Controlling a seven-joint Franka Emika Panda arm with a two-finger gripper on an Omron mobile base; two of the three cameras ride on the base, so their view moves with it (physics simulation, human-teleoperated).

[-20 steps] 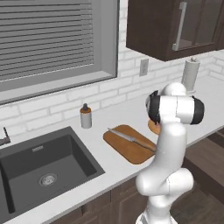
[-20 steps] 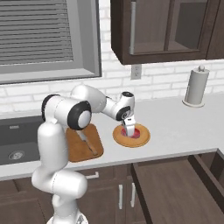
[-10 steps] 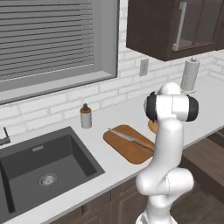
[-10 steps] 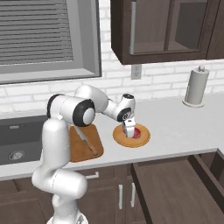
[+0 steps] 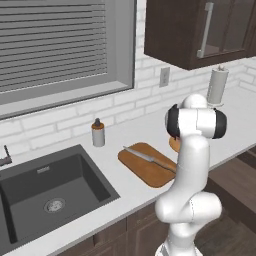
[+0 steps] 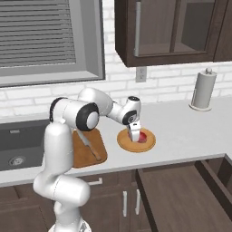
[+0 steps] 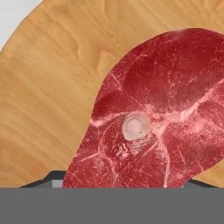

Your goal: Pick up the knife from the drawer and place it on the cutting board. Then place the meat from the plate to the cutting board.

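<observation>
The knife [image 6: 89,146] lies on the cutting board [image 6: 86,148]. The end effector [image 6: 134,135] is low over the meat [image 7: 162,113] on the plate [image 6: 122,140]; whether it grips, I cannot tell. It should close around the meat's middle, then lift straight.

White brick wall [image 6: 167,81] with a blinded window [image 5: 55,45], dark glass-fronted upper cabinets [image 6: 172,29], pale countertop [image 6: 190,131].

You see the knife [image 6: 89,145] lying diagonally on the cutting board [image 6: 79,156]; the meat [image 7: 153,113] rests flat on the plate [image 7: 57,87].
</observation>
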